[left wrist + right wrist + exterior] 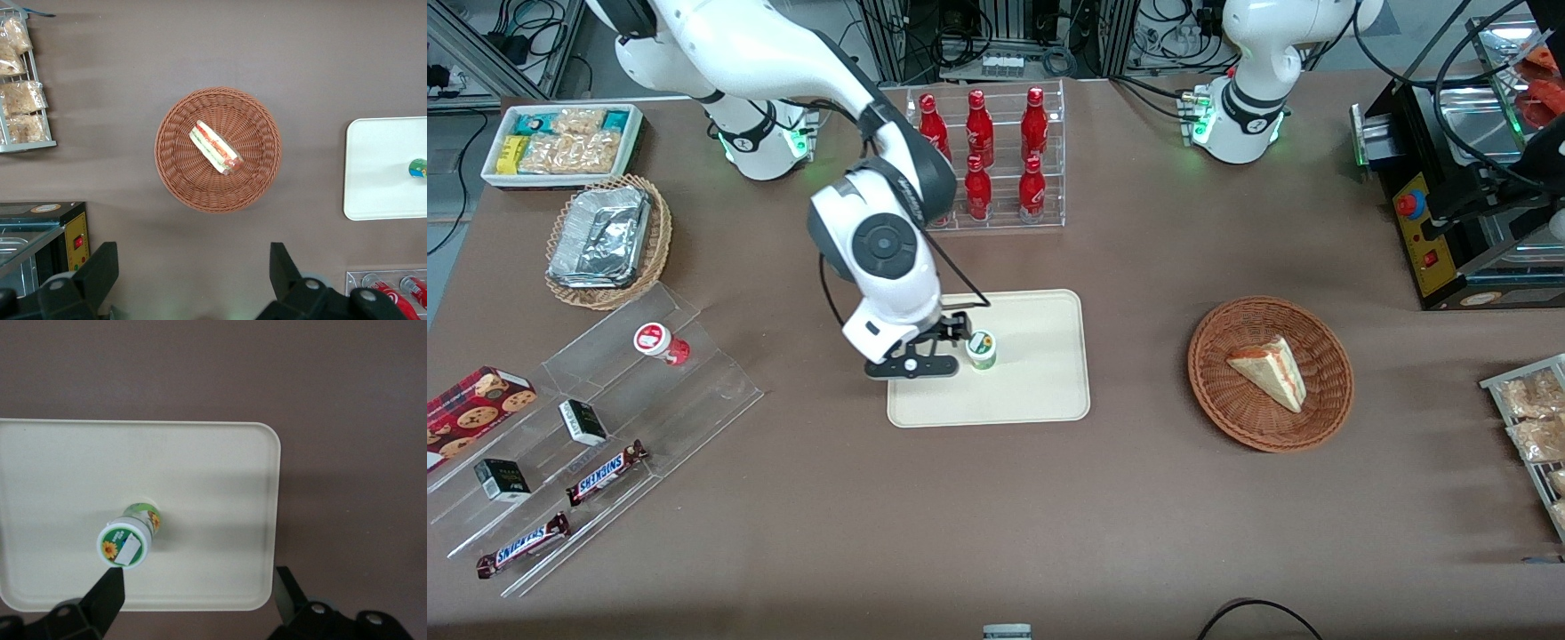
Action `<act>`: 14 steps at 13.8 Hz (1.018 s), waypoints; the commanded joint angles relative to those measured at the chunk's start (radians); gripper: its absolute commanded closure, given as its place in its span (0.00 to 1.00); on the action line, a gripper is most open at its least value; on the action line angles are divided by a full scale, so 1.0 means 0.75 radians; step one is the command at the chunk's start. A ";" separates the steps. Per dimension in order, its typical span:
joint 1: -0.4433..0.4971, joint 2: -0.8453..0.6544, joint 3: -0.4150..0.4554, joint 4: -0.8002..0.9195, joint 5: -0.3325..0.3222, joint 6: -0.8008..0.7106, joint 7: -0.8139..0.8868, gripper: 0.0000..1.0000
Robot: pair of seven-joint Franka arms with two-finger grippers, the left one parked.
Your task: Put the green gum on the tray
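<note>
1. The tray (1040,391) is the reference landmark. It lies flat on the brown table (1049,533), roughly midway between the two arm bases.
2. The green gum (981,349) stands upright on the tray, white lid up, in the half of the tray toward the working arm's end of the table. In the right wrist view the green gum (127,542) sits well inside the rim of the tray (220,480), with bare tray surface on all sides.
3. The gripper (944,342) hovers over the tray's edge toward the working arm's end, just beside the gum. Its fingers are spread wide apart and hold nothing. In the right wrist view, one fingertip (107,597) lies close to the gum's lid; whether it touches cannot be told. The other fingertip (288,590) is well clear, past the tray's rim.
4. The wicker basket (1316,418) with a sandwich wedge (1272,369) sits apart from the tray, toward the parked arm's end.
5. The clear rack of red bottles (985,160) stands farther from the front camera than the tray.
6. The red canister (661,343) rests on a clear stepped stand (694,391), well apart from the tray, toward the working arm's end.
</note>
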 commanded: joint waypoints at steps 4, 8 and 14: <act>-0.119 -0.103 0.008 -0.011 -0.005 -0.167 -0.256 0.00; -0.254 -0.169 0.015 -0.027 -0.011 -0.259 -0.528 0.00; -0.493 -0.330 0.023 -0.166 -0.001 -0.272 -0.739 0.00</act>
